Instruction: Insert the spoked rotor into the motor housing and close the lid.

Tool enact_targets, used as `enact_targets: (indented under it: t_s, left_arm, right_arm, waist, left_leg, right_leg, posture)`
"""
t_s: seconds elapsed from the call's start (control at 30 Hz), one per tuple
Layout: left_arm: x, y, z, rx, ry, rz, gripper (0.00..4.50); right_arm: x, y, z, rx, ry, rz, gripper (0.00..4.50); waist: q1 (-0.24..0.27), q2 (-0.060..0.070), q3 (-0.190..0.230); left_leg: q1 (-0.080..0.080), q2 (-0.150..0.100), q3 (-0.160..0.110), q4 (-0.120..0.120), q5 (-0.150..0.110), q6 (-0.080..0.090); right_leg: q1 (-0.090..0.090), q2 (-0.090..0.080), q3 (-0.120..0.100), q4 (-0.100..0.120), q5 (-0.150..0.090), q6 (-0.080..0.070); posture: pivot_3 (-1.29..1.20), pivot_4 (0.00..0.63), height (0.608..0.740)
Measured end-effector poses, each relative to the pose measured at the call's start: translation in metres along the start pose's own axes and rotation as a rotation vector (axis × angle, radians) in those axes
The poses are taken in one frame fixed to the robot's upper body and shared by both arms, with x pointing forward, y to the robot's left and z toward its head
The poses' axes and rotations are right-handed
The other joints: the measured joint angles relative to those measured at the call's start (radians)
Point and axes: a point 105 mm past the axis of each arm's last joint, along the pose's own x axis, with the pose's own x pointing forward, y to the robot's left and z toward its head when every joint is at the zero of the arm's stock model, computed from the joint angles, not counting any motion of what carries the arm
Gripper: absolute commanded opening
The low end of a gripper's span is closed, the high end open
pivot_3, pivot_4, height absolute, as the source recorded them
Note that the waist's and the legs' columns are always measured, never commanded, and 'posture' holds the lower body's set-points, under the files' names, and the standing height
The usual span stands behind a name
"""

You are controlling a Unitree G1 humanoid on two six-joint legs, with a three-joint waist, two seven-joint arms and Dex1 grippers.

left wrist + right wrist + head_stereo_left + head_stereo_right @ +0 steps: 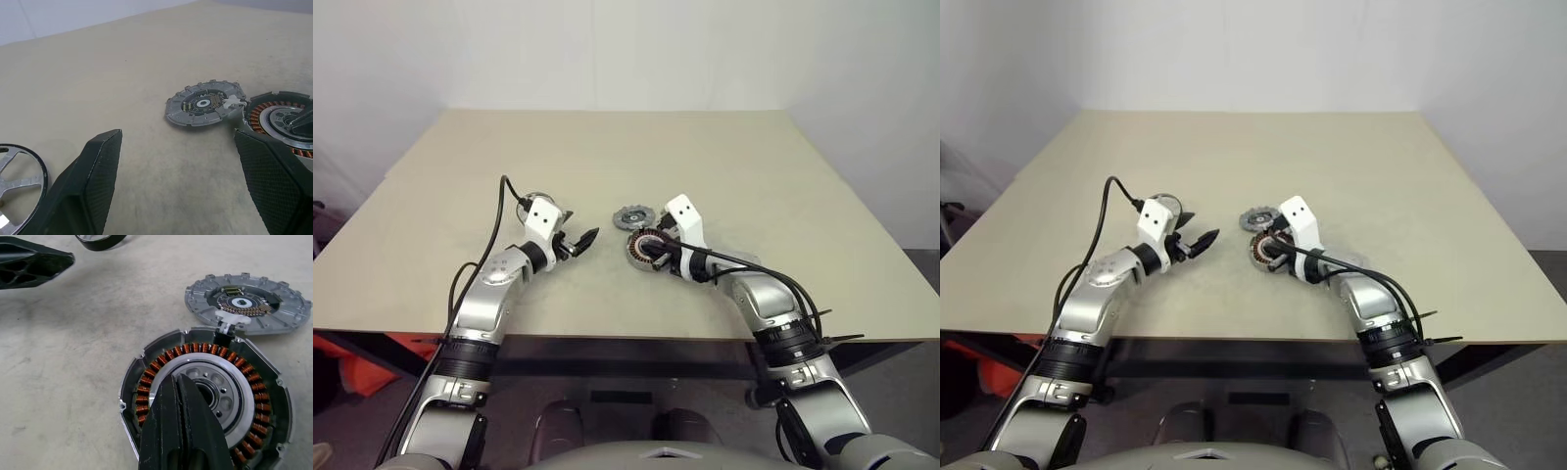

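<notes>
From the head view I see the motor housing [646, 249] mid-table toward the near edge with my right gripper [658, 258] shut, pinning it I judge; the left wrist view shows my left gripper [178, 183] wide, empty, beside the spoked rotor [17, 183]; the right wrist view shows the lid [247, 303] hinged open.

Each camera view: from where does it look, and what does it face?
Left and right eye views: from the head, down over both arms at the table.
Left wrist view: along the open left gripper toward the lid and motor housing; spoked rotor beside one finger.
Right wrist view: along the shut right gripper, over the housing.
Both wrist views share the lid and housing.
</notes>
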Motion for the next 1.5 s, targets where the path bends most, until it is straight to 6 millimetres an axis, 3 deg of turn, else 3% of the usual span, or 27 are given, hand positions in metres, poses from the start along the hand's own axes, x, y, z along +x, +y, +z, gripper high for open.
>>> enact_targets:
  t_s: [0.3,0.4,0.5,0.97,1.13,1.4,1.5]
  left_arm:
    - [0.000,0.000,0.000,0.000,0.000,0.000,3.83]
    - [0.000,0.000,0.000,0.000,0.000,0.000,3.83]
    - [0.000,0.000,0.000,0.000,0.000,0.003,3.83]
    - [-0.001,0.002,-0.002,0.000,0.007,0.009,3.83]
    - [-0.001,0.003,-0.002,-0.001,0.010,0.012,3.83]
    - [-0.001,0.003,-0.004,-0.003,0.014,0.013,3.83]
    - [0.000,0.004,-0.006,-0.007,0.020,0.014,3.83]
  right_arm:
    - [-0.006,-0.010,0.022,-0.037,-0.036,-0.019,0.02]
    - [-0.005,-0.008,0.018,-0.031,-0.023,-0.011,0.02]
    - [-0.005,-0.005,0.001,-0.019,0.021,-0.005,0.02]
    - [-0.006,-0.027,0.002,-0.057,0.045,-0.097,0.02]
    - [-0.007,-0.026,0.003,-0.048,0.040,-0.090,0.02]
    - [-0.022,-0.007,0.029,-0.115,-0.019,-0.005,0.02]
    - [-0.022,-0.002,0.022,-0.112,0.003,0.015,0.02]
  waist:
    - [0.000,0.000,0.000]
    - [0.000,0.000,0.000]
    - [0.001,0.000,0.000]
    - [0.001,0.000,0.000]
    - [0.001,0.000,0.000]
    - [0.001,0.000,0.000]
    - [0.001,0.000,0.000]
  left_leg:
    - [-0.002,0.000,0.000,-0.002,0.000,0.000]
    - [-0.004,0.000,0.000,-0.002,0.000,0.000]
    - [-0.005,0.000,0.000,-0.002,0.000,0.000]
    - [-0.002,0.000,0.000,-0.002,0.000,0.000]
    - [-0.003,0.000,0.000,-0.002,0.000,0.000]
    - [-0.005,0.000,0.000,-0.002,0.000,0.000]
    - [-0.005,0.000,0.000,-0.002,0.000,0.001]
  right_leg:
    - [-0.002,0.000,0.000,-0.001,0.003,-0.006]
    - [-0.003,0.000,0.000,-0.002,0.003,-0.006]
    - [-0.004,0.000,0.000,-0.002,0.003,-0.006]
    - [-0.002,0.000,0.000,-0.001,0.000,0.000]
    - [-0.002,0.000,0.000,-0.001,0.000,0.000]
    - [-0.004,0.000,0.000,-0.003,0.003,-0.006]
    - [-0.004,0.000,0.000,-0.003,0.003,-0.005]
  posture:
    - [0.00,0.000,0.740]
    - [0.00,0.000,0.740]
    - [0.00,0.000,0.740]
    - [0.00,0.000,0.740]
    - [0.00,0.000,0.740]
    - [0.00,0.000,0.740]
    - [0.00,0.000,0.740]
